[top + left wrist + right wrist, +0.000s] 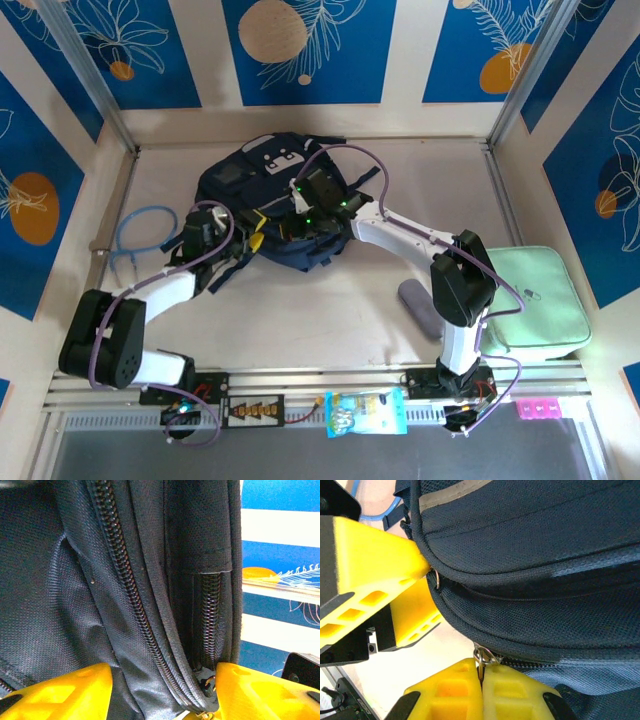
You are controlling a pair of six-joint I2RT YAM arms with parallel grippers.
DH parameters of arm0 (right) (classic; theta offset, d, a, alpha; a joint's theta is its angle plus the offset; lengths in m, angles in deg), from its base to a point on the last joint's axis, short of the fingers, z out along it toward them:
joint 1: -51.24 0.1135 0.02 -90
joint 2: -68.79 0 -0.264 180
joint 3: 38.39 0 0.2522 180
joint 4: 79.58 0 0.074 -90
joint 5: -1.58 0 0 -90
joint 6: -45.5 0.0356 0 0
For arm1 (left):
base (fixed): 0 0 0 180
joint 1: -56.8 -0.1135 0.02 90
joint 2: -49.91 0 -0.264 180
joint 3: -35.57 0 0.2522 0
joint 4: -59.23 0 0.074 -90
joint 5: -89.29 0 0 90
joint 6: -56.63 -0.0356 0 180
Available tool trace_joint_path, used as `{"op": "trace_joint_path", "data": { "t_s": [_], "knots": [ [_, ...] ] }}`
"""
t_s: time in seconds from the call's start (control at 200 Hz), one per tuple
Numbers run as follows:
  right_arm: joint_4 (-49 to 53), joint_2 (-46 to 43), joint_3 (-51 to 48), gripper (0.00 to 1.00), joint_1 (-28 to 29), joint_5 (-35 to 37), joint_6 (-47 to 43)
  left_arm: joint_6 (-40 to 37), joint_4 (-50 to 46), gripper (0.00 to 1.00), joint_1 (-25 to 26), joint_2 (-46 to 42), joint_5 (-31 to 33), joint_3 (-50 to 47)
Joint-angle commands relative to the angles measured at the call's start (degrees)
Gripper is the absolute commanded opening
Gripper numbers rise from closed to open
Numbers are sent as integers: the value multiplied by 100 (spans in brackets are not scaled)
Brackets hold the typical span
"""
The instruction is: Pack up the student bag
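Between the spread yellow fingers of the left pincer we see the student bag, dark navy weave with black zipper tracks, not clasped, at its zippered edge. The right pincer, clenched, pinches the bag's metal zipper pull just above its tips. Overhead, we find the bag on the counter ahead of both pincers, its grey-white patch farthest away.

No text or label can be read.
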Motion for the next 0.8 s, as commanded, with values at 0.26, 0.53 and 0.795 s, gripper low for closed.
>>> {"op": "trace_joint_path", "data": {
  "t_s": [0.26, 0.53, 0.795],
  "knots": [
    [-308, -39, 88, 0, 77, -414, 56, -130, -34, 39, 57, 258, 107, 179],
    [-43, -187, -51, 0, 152, 17, -227, -458, -179, 18, -43, 664, -67, 610],
    [136, -629, -879, 0, -331, 876, -483, -607, -194, 0, -281, 781, -308, 579]
  ]
}}
